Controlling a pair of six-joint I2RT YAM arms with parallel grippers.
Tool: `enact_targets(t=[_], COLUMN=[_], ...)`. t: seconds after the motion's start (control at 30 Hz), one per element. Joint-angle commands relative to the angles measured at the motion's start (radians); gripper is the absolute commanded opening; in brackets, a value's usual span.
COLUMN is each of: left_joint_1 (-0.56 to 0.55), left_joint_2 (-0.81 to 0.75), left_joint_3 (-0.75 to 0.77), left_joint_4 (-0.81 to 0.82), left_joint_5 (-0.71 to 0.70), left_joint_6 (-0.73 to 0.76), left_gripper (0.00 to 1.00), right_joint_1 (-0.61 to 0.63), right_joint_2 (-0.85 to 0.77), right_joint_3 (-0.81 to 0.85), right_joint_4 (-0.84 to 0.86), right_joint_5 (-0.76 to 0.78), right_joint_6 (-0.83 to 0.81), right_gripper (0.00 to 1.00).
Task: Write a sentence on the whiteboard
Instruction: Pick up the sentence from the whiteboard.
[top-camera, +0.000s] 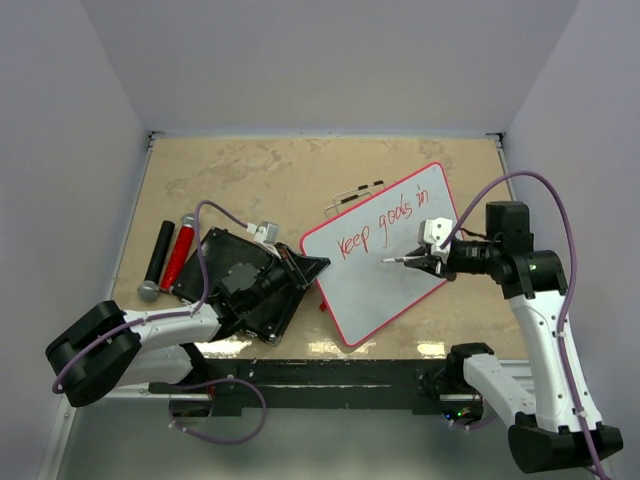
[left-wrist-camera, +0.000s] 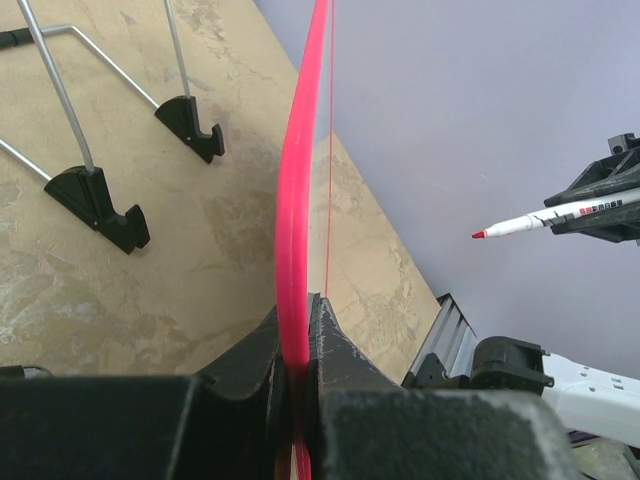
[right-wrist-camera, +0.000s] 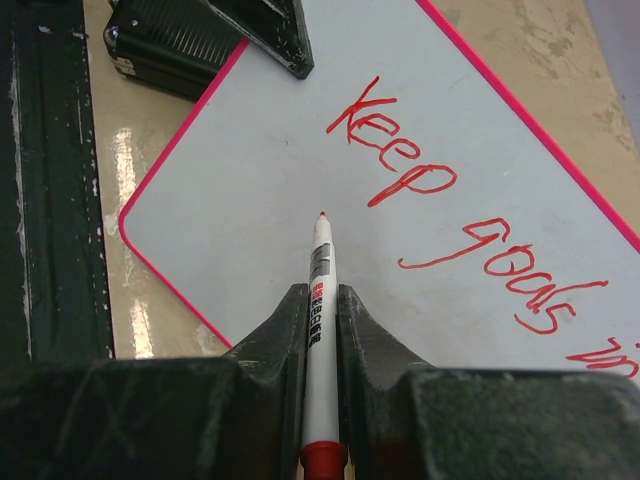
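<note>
The whiteboard (top-camera: 385, 270) lies slanted at the table's middle, white with a thin red rim (left-wrist-camera: 293, 220). The sentence (top-camera: 395, 220) reads "Keep goods in" in red, in one line (right-wrist-camera: 440, 200). My left gripper (top-camera: 312, 266) is shut on the board's left edge, its jaws pinching the rim (left-wrist-camera: 298, 325). My right gripper (right-wrist-camera: 320, 298) is shut on a white marker (right-wrist-camera: 320, 265) with a red tip. The tip points at the blank area below "Keep" (top-camera: 385, 261). In the left wrist view the marker (left-wrist-camera: 545, 216) stands off the board's face.
A black ribbed slab (top-camera: 215, 262) lies under my left wrist, also in the right wrist view (right-wrist-camera: 170, 45). A black cylinder (top-camera: 160, 250) and a red one (top-camera: 180, 250) lie at the far left. A wire stand (top-camera: 355, 193) with black feet (left-wrist-camera: 100, 200) sits behind the board. A dark rail (top-camera: 330, 375) runs along the near edge.
</note>
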Motion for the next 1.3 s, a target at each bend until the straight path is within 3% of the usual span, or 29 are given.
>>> enact_targets(t=[0.0,0.43,0.63,0.8,1.27], left_joint_1=[-0.004,-0.004,-0.004,-0.004,-0.003], left_joint_2=[-0.017,-0.015,-0.011,-0.017,-0.017], left_joint_3=[-0.014,-0.007,-0.001,0.002,0.003], left_joint_4=[0.001,-0.002,-0.007,-0.010,-0.011], left_joint_5=[0.006,0.010,0.009,0.009,0.032], left_joint_6=[0.085,0.086,0.089,0.089,0.086], left_gripper=[0.00,0.00,0.00,0.00,0.00], right_joint_1=[0.001,0.001,0.001,0.001,0.001], right_joint_2=[-0.008,0.003,0.003,0.026,0.040], right_joint_3=[0.046,0.057,0.075,0.103,-0.006], right_joint_4=[0.029,0.081,0.222,0.212,0.046], right_joint_5=[0.023,0.054,0.103,0.086,0.015], right_joint_6=[0.049,0.120,0.311,0.333,0.045], right_gripper=[0.00,0.00,0.00,0.00,0.00])
